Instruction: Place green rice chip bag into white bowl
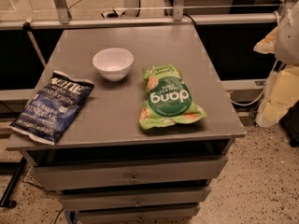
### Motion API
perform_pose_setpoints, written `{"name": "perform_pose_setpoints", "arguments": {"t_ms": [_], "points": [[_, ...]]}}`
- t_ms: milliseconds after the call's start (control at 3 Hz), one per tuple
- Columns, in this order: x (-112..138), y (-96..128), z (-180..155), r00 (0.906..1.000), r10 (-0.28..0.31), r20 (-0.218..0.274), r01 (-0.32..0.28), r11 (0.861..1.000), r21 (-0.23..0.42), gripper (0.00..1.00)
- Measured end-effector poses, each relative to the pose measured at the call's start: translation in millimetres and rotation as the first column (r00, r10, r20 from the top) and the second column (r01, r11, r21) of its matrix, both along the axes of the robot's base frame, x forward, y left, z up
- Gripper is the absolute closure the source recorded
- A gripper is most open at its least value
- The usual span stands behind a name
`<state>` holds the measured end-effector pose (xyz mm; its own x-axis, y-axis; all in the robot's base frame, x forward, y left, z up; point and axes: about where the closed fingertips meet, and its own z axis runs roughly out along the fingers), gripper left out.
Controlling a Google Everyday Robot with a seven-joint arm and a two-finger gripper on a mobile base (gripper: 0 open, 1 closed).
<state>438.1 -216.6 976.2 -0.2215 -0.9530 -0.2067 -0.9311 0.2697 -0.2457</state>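
Crinkly green rice chip bag beside white bowl: judged light, soft, slippery, so pinch an end seam; gripper partly in view, open.

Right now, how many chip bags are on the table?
2: green rice chip bag right of the white bowl; blue Kettle bag front left. None look hidden. The pincer: upper right, off the table.

On the surface the bowl sits toward the back, left of centre. The rice chip bag lies just right of it, nearer the front. The Kettle bag lies at the left edge. The arm shows beyond the right side; the gripper is partly in view.
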Motion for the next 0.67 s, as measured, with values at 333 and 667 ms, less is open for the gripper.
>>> {"name": "perform_pose_setpoints", "arguments": {"t_ms": [333, 667], "points": [[0, 0, 0, 1.0000, 0.000, 0.000, 0.000, 1.000, 0.000, 0.00], [32, 17, -1, 0.9990, 0.040, 0.017, -0.041, 0.999, 0.022, 0.00]]}}
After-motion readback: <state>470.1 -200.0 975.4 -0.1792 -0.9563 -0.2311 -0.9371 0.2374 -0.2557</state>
